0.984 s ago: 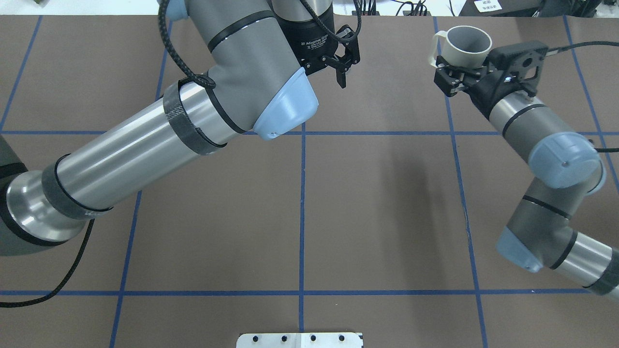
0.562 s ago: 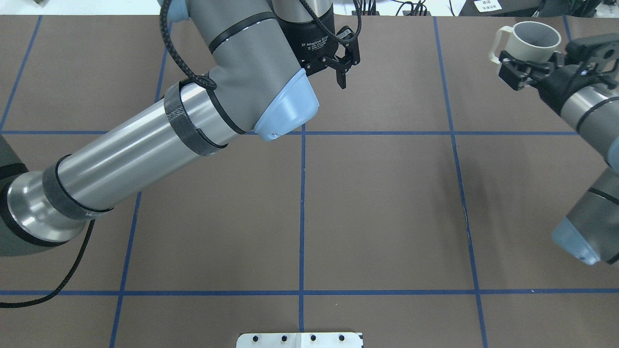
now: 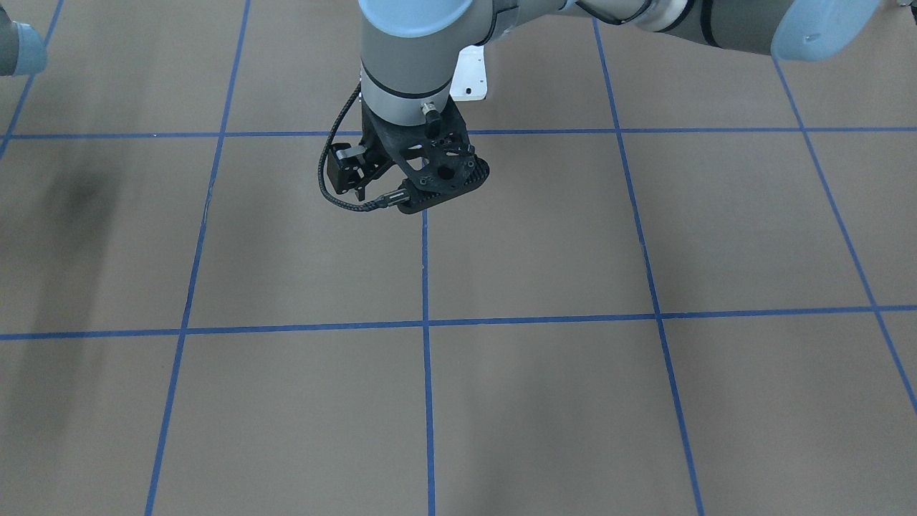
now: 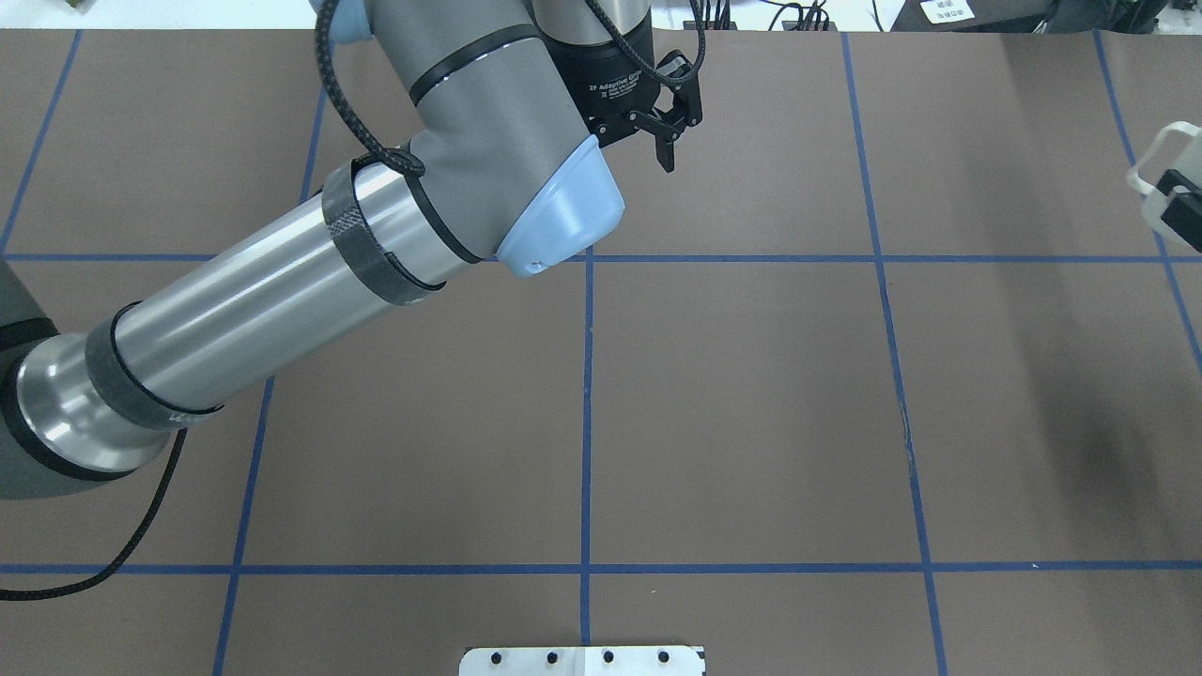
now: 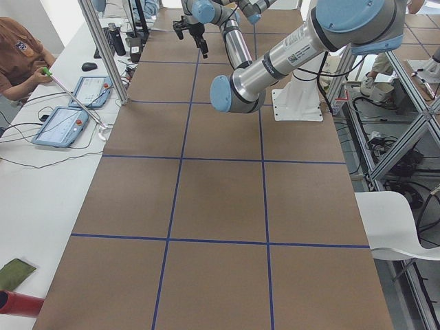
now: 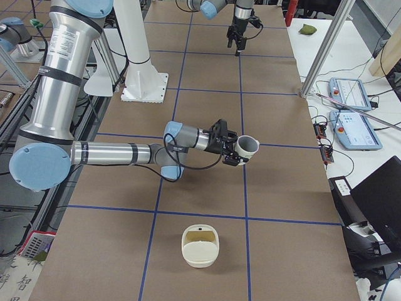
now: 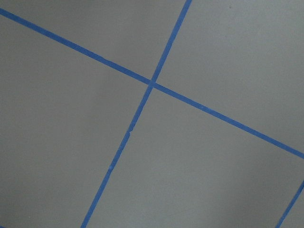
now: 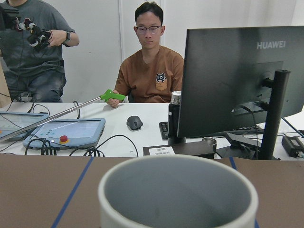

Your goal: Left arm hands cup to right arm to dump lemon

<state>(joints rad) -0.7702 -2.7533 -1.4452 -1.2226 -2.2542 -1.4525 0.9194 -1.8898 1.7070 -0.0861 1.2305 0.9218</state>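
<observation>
The left arm reaches in from the left to the far middle of the table; the left gripper points down above the brown surface with nothing in it; whether its fingers stand apart or together I cannot tell, and its wrist camera sees only bare table and blue tape lines; on this side the hand-over looks finished. Further right, the right arm holds the cup in the air over the right part of the table; the right gripper is clamped on the cup's wall, and the cup is roughly upright; the lemon shows in no view, since the right wrist camera takes in only the grey upper inside of the cup; I judge it lies at the bottom, not yet dumped. Further right again, a small off-white container sits on the table, well apart from the cup; it is probably the dumping spot. The step in hand is therefore the carry; the next move calls for bringing the cup over that spot and rolling the wrist until the mouth faces down, with the grip kept firm. Against a second ago, the cup has travelled from the far right-centre, in full overhead view, to the right edge and nearer, where only its handle and a corner of the gripper show; the left arm has barely shifted.
</observation>
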